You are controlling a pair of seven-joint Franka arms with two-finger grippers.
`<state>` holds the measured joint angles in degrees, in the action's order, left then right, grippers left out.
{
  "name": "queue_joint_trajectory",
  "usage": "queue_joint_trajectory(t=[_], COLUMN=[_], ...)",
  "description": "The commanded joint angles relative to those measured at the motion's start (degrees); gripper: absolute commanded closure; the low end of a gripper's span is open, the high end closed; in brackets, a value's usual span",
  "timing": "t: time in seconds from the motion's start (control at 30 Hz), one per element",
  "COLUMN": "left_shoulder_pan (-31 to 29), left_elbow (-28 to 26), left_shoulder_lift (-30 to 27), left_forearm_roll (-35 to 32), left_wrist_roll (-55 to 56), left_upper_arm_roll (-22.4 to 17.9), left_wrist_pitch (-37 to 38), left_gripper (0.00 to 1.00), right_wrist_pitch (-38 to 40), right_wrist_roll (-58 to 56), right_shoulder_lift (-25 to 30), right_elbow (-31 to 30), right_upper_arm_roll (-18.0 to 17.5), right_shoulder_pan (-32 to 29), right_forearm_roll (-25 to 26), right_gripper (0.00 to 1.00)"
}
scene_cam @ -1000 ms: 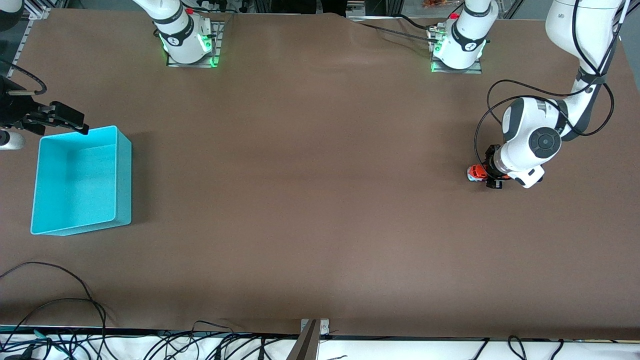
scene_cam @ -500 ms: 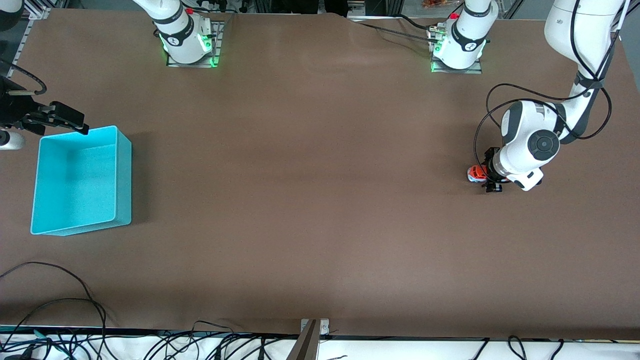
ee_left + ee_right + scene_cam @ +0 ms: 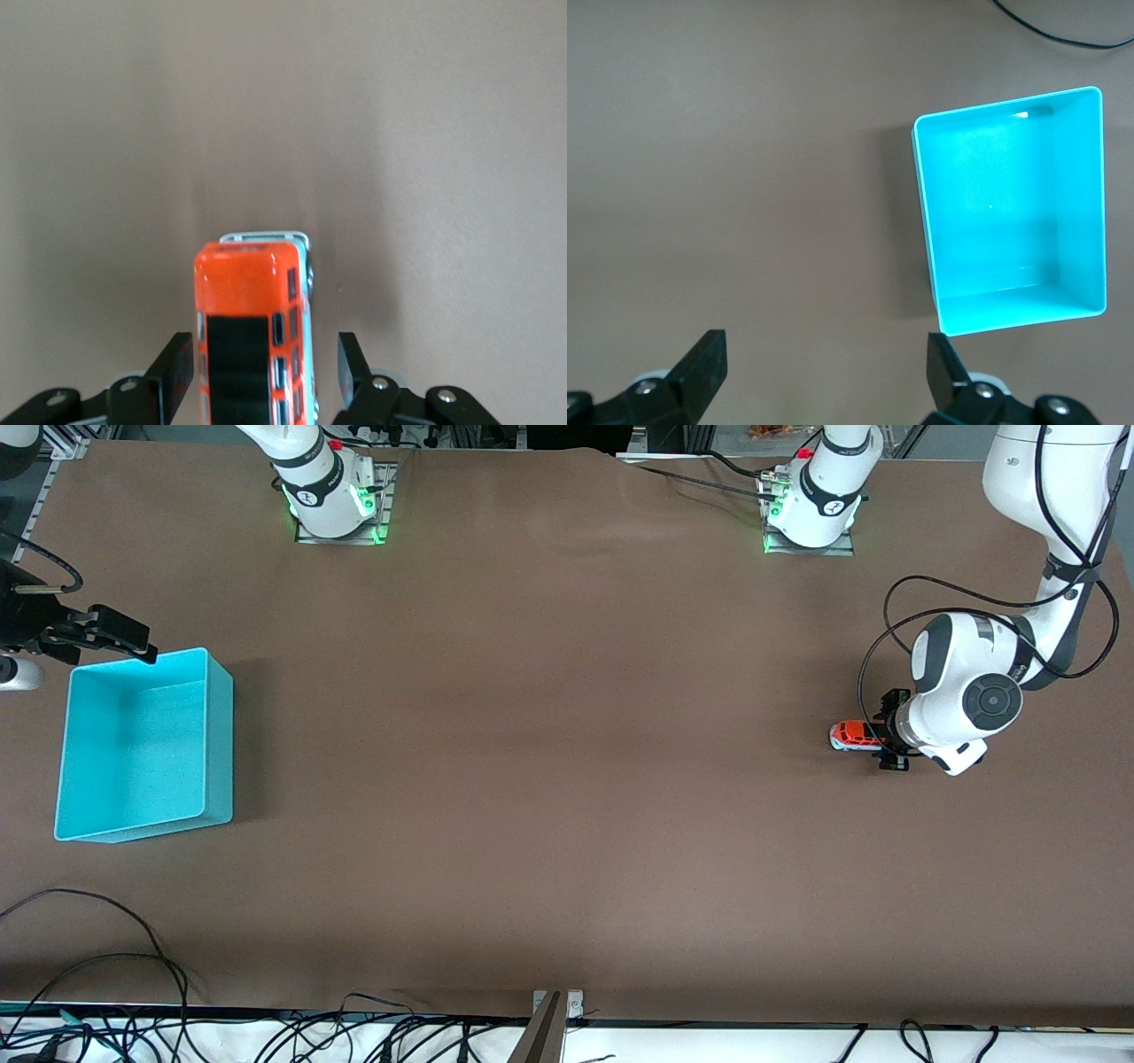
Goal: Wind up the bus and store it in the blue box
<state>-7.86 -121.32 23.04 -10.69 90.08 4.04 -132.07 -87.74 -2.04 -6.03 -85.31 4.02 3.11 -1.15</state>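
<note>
A wide surface [image 3: 549,797] covered in plain brown material is seen, with both robot bases mounted along its upper edge in the front view. A light turquoise-blue rectangular plastic box [image 3: 217,735] with thin upright walls and no lid is set on it at the right arm's end. A small toy bus [image 3: 852,735] with an orange roof and a white-and-light-blue lower body is stood on its wheels at the left arm's end, well apart from the box.

Orange-roofed bus [image 3: 856,735], turquoise box [image 3: 142,746]
</note>
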Motion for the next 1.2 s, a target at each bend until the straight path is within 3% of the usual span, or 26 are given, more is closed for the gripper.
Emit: queue_joint_trajectory(t=[0.0, 0.27, 0.37, 0.53, 0.63, 1.17], left_shoulder_pan=[-0.57, -0.40, -0.40, -0.49, -0.66, -2.94], left_elbow=[-0.06, -0.06, -0.06, -0.06, -0.24, -0.24], left_shoulder_lift=[0.42, 0.07, 0.16, 0.33, 0.42, 0.86], left_forearm_roll=[-1.62, -0.83, -0.82, -0.82, -0.82, -1.70], left_wrist_roll=[-1.13, -0.25, -0.25, -0.52, -0.69, -1.48], left_upper_arm_roll=[0.26, 0.61, 0.61, 0.61, 0.53, 0.53], left_wrist_pitch=[0.67, 0.94, 0.94, 0.85, 0.67, 0.23], left_gripper=[0.30, 0.37, 0.49, 0.79, 0.90, 0.91], right_wrist_pitch=[-0.07, -0.07, -0.07, -0.07, -0.15, -0.16], right_wrist_roll=[0.46, 0.46, 0.46, 0.55, 0.55, 0.46], right_shoulder_lift=[0.23, 0.14, 0.14, 0.14, 0.14, 0.14], right_elbow=[0.50, 0.50, 0.50, 0.41, 0.41, 0.50], right_upper_arm_roll=[-0.06, -0.06, -0.06, -0.06, -0.06, -0.06], right_shoulder_pan=[0.06, 0.06, 0.15, 0.06, 0.15, 0.23], right_forearm_roll=[0.18, 0.18, 0.27, 0.27, 0.27, 0.27], right_gripper=[0.00, 0.00, 0.00, 0.00, 0.00, 0.00])
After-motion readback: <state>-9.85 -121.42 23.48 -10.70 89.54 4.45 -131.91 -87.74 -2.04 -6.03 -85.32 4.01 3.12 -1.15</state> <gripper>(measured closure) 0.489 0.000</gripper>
